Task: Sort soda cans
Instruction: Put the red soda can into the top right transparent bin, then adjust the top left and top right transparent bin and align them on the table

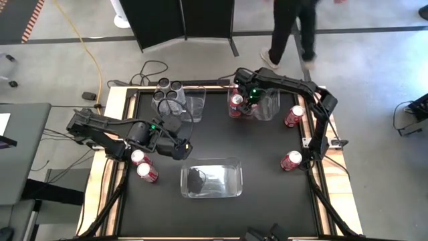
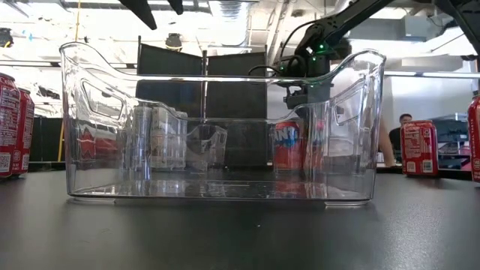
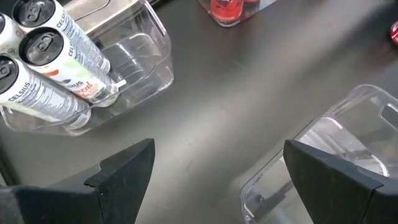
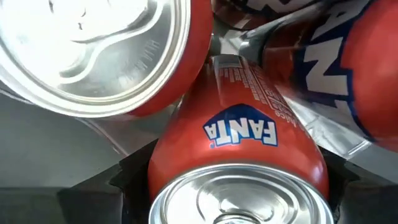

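Red can point(image 4: 239, 155) clamped in right claw point(image 1: 249, 106) over red-can bin point(image 1: 267, 107); left claw point(image 1: 182, 148) apart.

"FANTA" is printed on the red can point(image 4: 239, 149), "CELSIUS" on the silver cans point(image 3: 59, 68).

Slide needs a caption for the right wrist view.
Right gripper closed around a red Fanta can among other red cans.

Robotics lab: a black desk point(image 1: 267, 154) on bare concrete floor point(image 1: 374, 67), loose cables point(image 1: 90, 60), dark partition panels point(image 1: 180, 20) behind it.
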Controlling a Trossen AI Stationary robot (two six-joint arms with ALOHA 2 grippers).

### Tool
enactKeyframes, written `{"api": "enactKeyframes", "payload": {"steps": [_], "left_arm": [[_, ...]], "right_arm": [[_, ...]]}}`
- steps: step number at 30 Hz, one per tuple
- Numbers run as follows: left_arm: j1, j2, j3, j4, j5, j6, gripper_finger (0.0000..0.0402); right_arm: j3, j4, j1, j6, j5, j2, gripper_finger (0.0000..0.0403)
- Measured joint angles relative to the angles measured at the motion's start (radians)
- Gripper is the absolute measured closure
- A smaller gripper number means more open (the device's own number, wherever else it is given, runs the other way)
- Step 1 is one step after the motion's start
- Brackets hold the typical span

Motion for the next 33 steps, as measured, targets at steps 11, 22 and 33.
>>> {"api": "enactKeyframes", "payload": {"steps": [11,22,33], "left_arm": [[0.0,0.0,0.0,0.001,0.0,-0.005,0.005],[0.001,0.0,0.0,-0.011,-0.013,-0.069,0.005],[0.198,-0.014,-0.001,-0.038,-0.125,-0.081,0.0066]], "right_arm": [[0.0,-0.013,-0.025,0.001,-0.095,0.0,0.0074],[0.005,-0.037,-0.024,0.027,-0.095,-0.03,0.0018],[0.022,-0.086,-0.023,0.082,-0.095,-0.238,0.0021]]}}
